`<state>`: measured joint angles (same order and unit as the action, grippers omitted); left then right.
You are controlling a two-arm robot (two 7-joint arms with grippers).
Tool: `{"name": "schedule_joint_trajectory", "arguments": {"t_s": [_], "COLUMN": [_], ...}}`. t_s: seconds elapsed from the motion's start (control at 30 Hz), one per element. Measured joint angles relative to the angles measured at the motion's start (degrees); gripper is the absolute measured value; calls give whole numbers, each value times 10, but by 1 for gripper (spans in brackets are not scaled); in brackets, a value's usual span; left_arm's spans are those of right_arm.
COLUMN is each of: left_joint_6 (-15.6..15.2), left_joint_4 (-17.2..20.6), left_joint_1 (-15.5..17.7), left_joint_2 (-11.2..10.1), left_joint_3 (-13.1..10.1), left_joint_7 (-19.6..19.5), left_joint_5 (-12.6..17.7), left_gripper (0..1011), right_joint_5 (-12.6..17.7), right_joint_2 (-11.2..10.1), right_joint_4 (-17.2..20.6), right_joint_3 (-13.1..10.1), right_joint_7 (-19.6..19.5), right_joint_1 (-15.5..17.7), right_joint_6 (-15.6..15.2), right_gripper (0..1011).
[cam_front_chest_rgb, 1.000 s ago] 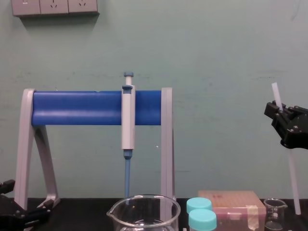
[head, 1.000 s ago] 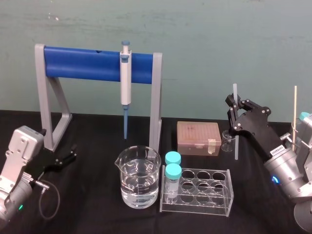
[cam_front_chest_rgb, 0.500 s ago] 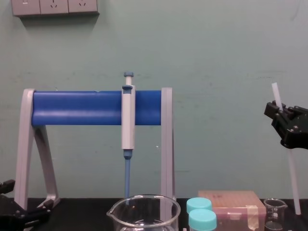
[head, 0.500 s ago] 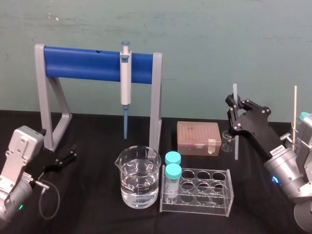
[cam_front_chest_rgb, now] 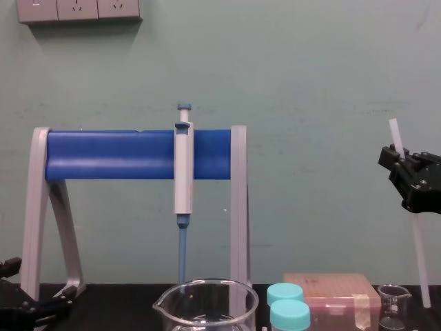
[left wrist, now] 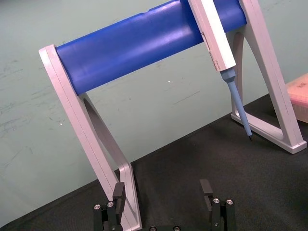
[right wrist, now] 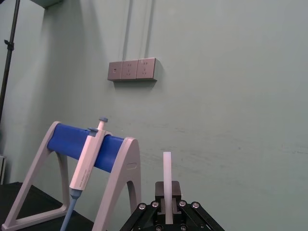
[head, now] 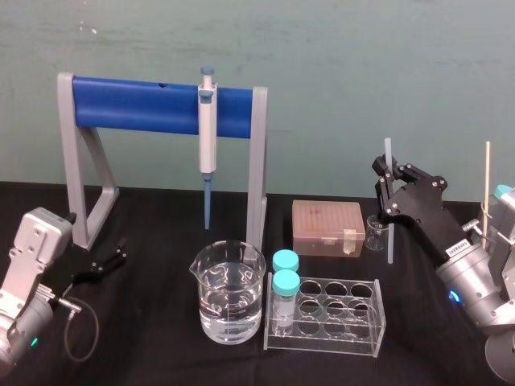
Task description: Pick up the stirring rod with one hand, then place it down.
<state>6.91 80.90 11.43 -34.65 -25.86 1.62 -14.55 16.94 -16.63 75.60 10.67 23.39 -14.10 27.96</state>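
- Stirring rod (head: 389, 241): it stands near-upright at the right of the table (head: 161, 322). Its long axis is close to vertical, and in the chest view its top leans slightly toward the robot's left.
- Right claw (head: 387, 181): it is clamped on the rod's upper part. A short length stands above the fingers and the greater length hangs below.
- Lower end: it hangs just beside the small beaker (head: 375, 233), on that beaker's right. It appears raised off the table, though contact cannot be ruled out from these views.
- Governing relation: the rod runs downward from the claw, so in my judgement the pick-up is done and the set-down remains. Any descent should keep the lower end away from the small beaker and the tip box (head: 327, 227) to its left.
- Left claw (head: 113, 259): its fingers are spread wide and hold nothing. It sits low at the far left by the foot of the pipette stand (head: 153, 104), well apart from the rod.
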Motion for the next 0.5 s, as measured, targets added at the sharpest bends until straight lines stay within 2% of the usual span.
{"name": "schedule_joint_trajectory", "arguments": {"t_s": [0.5], "left_joint_6": [0], "left_joint_4": [0], "left_joint_1": [0], "left_joint_2": [0], "left_joint_3": [0], "left_joint_7": [0], "left_joint_5": [0], "left_gripper": [1000], "right_joint_5": [-14], "right_joint_2": [8], "right_joint_4": [20], "right_joint_3": [-4], "right_joint_7": [21], "right_joint_1": [15], "right_joint_6": [8], "right_gripper": [67]}}
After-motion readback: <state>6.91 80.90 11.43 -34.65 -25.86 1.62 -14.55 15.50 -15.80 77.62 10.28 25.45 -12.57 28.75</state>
